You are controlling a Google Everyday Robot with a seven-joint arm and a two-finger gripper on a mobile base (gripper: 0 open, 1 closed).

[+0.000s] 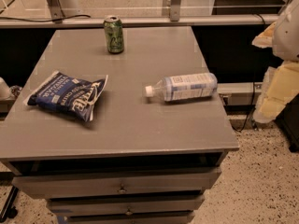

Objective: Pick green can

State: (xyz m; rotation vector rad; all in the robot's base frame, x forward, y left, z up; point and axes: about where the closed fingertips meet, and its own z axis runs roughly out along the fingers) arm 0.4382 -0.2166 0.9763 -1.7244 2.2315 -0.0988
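The green can [113, 34] stands upright near the far edge of the grey table [140, 125], left of centre. It has a silver top rim and pale markings. My gripper [280, 78] is at the right edge of the view, off the table and well to the right of the can. It shows as white and pale yellow parts, raised beside the table's right side. Nothing is held that I can see.
A clear plastic bottle [182, 87] with a white cap lies on its side at the table's right middle. A blue chip bag [67, 95] lies at the left. Drawers [121, 188] sit below the table top. A rail [140, 21] runs behind the table.
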